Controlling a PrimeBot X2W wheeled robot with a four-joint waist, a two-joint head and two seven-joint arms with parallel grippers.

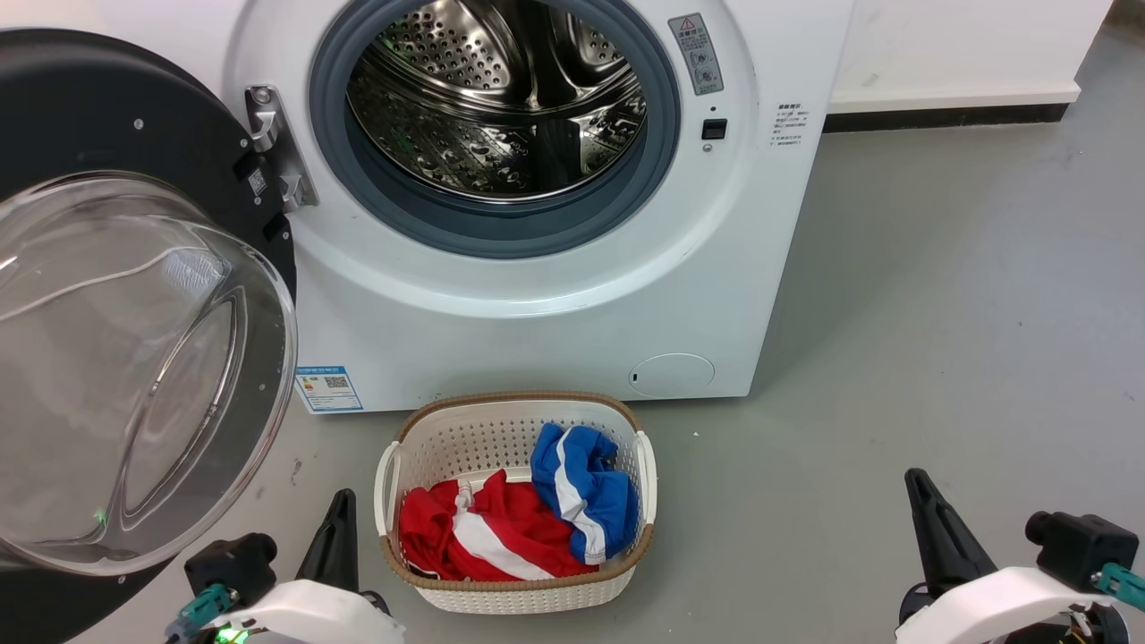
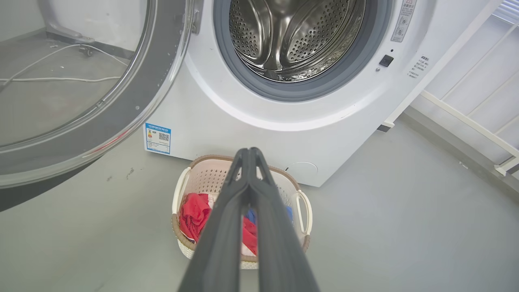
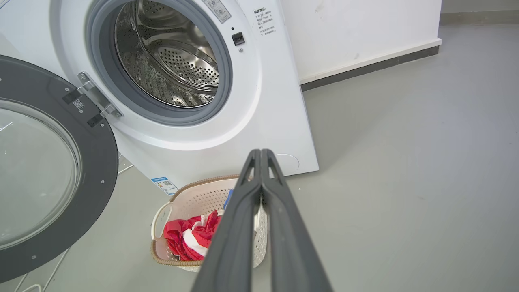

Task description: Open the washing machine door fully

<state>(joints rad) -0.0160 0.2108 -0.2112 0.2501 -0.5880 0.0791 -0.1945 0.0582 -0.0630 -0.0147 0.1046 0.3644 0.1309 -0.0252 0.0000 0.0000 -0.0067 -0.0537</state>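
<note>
Black-rimmed and glossy, the washing machine door [image 1: 134, 358] stands swung out at the left of the head view, its clear glass bowl bulging from the centre of the round disc. It hangs from a metal hinge [image 1: 273, 143] on the left side of the opening of the white washing machine [image 1: 555, 313], whose perforated steel drum [image 1: 501, 98] and grey-blue gasket [image 1: 662, 134] lie fully exposed at the top centre of the frame. The disc stands upright, hinged at its right edge in the frame, its inner face and bowl turned toward the camera and the frame's right. A blue label sticker [image 1: 328, 387] marks the machine's lower left corner.

On the grey floor [image 1: 939, 313], just in front of the machine, sits a white perforated laundry basket [image 1: 519, 401] holding a red-and-white garment [image 1: 483, 537] and a blue-and-white one [image 1: 581, 487]; it lies to the right of the door's lower rim, apart from it. A white cable [image 2: 61, 79] shows through the glass in the left wrist view.

The left gripper [image 1: 343, 496] sits near the door's lower rim, not touching it; the right gripper [image 1: 917, 478] is at the lower right. Both have fingers pressed together, holding nothing.
</note>
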